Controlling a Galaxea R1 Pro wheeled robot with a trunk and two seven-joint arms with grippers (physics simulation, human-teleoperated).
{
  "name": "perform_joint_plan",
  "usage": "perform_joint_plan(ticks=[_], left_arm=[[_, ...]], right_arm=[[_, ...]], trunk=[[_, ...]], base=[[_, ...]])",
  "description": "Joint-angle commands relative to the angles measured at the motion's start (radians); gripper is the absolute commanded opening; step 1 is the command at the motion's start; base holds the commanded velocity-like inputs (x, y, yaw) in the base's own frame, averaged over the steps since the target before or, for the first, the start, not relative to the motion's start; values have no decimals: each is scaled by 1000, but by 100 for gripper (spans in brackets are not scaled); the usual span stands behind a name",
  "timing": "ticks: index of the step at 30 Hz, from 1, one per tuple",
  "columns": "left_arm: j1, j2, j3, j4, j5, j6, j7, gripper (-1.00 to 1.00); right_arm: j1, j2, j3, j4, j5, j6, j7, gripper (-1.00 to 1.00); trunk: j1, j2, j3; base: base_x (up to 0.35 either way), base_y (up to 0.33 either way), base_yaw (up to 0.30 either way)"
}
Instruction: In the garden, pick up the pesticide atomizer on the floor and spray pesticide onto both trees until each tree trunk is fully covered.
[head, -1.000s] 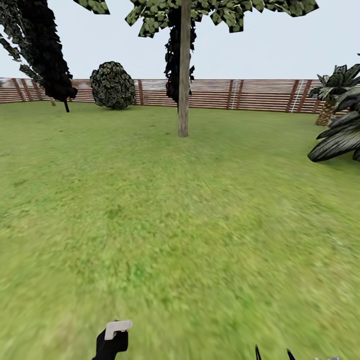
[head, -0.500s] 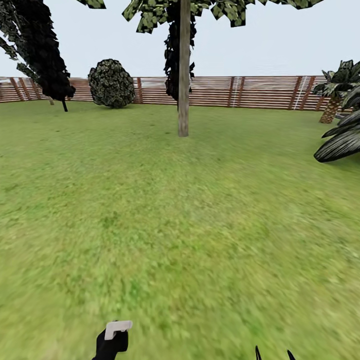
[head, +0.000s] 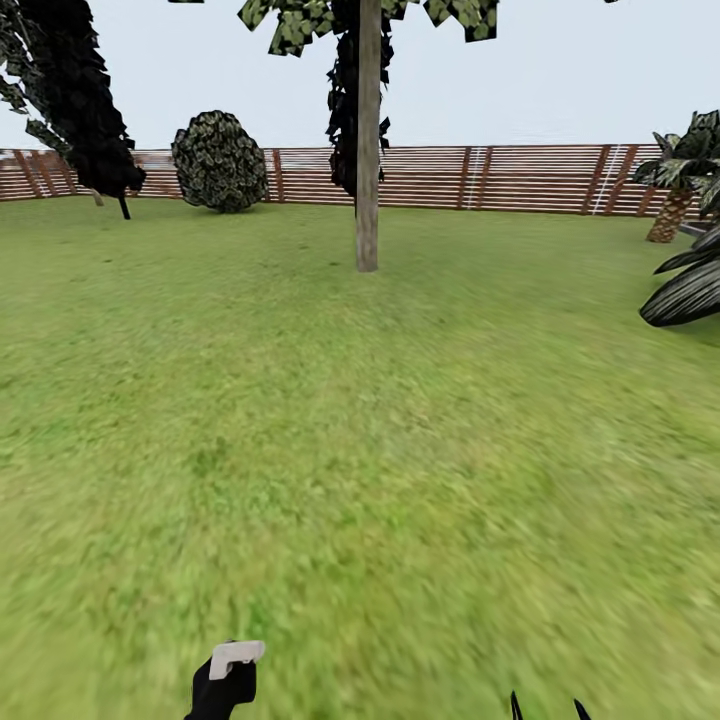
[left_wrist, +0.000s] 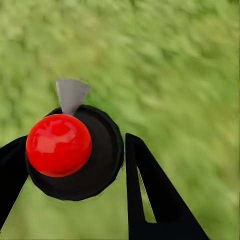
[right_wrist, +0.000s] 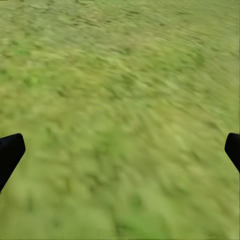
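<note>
Between the left pincer's (left_wrist: 70, 165) fingers sits the pesticide atomizer (left_wrist: 75, 152).

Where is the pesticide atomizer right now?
The pesticide atomizer sits between the fingers of the left gripper, above the grass; in the head view it shows at the bottom edge, left of centre, far short of the tree trunk.
</note>
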Motion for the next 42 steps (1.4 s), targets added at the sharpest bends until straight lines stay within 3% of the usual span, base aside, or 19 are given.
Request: perform_joint_plan(ticks=[1, 42], left_arm=[[0, 0, 0, 0, 0, 0, 1, -100], [0, 0, -1, 0, 0, 0, 1, -100]], right_arm=[[0, 0, 0, 0, 0, 0, 0, 100], [0, 4, 0, 0, 0, 0, 0, 100]], trunk=[[0, 0, 0], [0, 0, -1]], base=[[339, 0, 0], [339, 0, -2]])
